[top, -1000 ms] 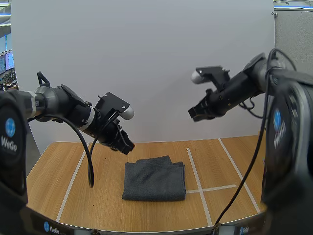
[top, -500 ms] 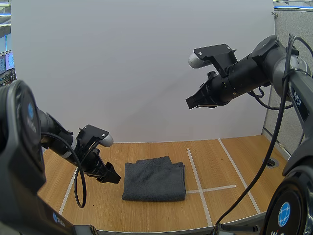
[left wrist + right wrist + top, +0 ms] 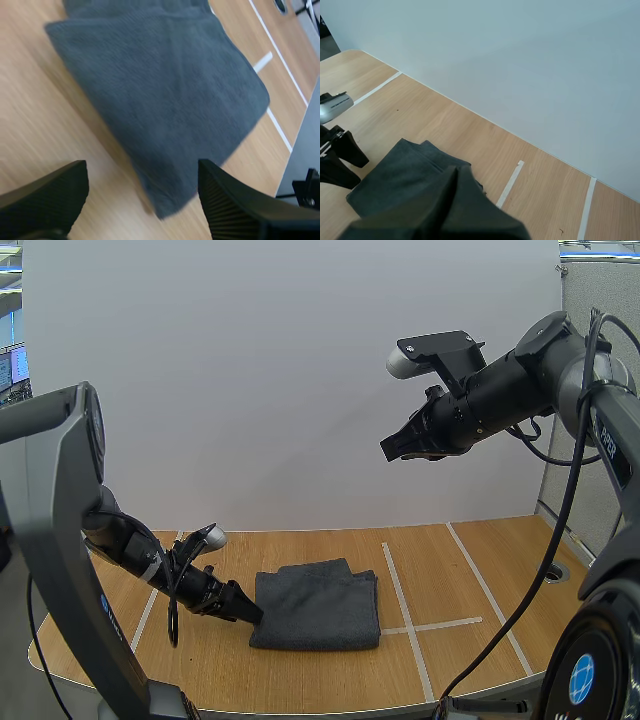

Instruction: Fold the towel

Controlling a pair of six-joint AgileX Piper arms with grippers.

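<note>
The towel (image 3: 318, 605), dark grey and folded into a rough square, lies flat on the wooden table (image 3: 450, 565). In the high view it sits just ahead of the left gripper (image 3: 250, 612), which is low over the wood with its fingertips at the towel's left edge, close to the near corner. From here I cannot tell whether the tips touch the cloth. The right gripper (image 3: 395, 450) hangs high in the air, well apart from the towel and far above it. A white tape line (image 3: 400, 595) runs along the table on the towel's far side from the left fingers.

In the left wrist view, the left gripper (image 3: 142, 170) has its two black fingers (image 3: 235, 205) spread wide, ribbed faces turned inward. The towel (image 3: 160, 100) lies beyond the tips, with one corner reaching into the gap between them. Bare table (image 3: 40, 125) shows beside the other finger.

In the right wrist view, the right gripper (image 3: 456, 172) has its fingers pressed together into one dark wedge, holding nothing. The towel (image 3: 395, 180) lies on the table (image 3: 470, 135) far below the tips, with the left gripper (image 3: 345, 155) at its edge and a tape line (image 3: 510, 182) on the opposite side.
</note>
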